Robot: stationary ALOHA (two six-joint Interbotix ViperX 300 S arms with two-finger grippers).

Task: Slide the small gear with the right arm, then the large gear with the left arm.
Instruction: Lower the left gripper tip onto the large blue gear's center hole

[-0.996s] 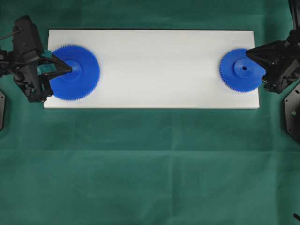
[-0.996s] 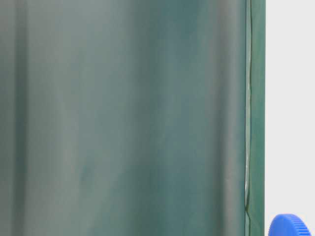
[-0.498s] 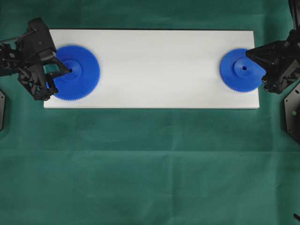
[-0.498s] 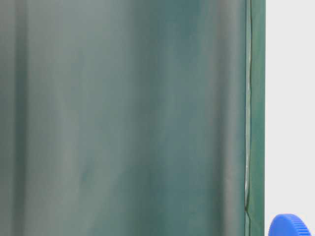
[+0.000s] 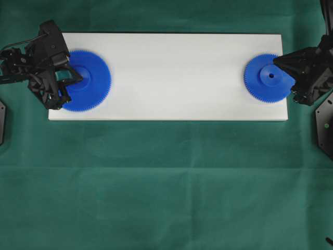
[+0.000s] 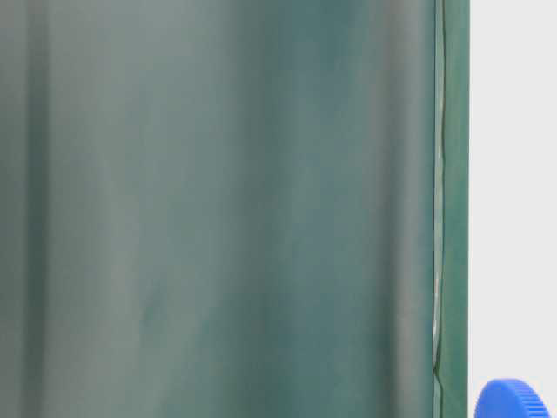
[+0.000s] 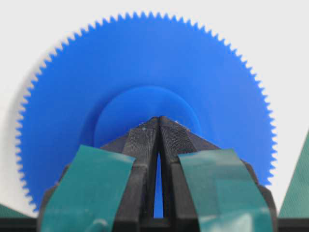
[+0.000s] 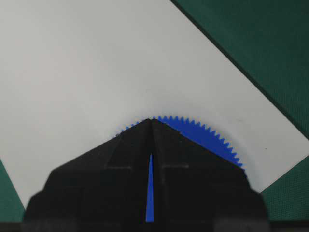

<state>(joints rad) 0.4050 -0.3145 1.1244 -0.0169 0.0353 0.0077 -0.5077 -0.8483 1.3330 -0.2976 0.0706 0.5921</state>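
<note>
Two blue gears on white board (image 5: 171, 78). Large gear (image 5: 86, 80) at left end, my left gripper (image 7: 158, 121) tips together on hub. Small gear (image 5: 266, 78) at right end, my right gripper (image 8: 151, 123) jaws together over it.

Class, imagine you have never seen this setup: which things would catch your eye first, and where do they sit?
Two bright blue gears on a white board stand out: the large gear at its left end, the small gear at its right end. A black gripper meets each, the left gripper with shut tips at the large gear's hub and the right gripper over the small gear's edge.
</note>
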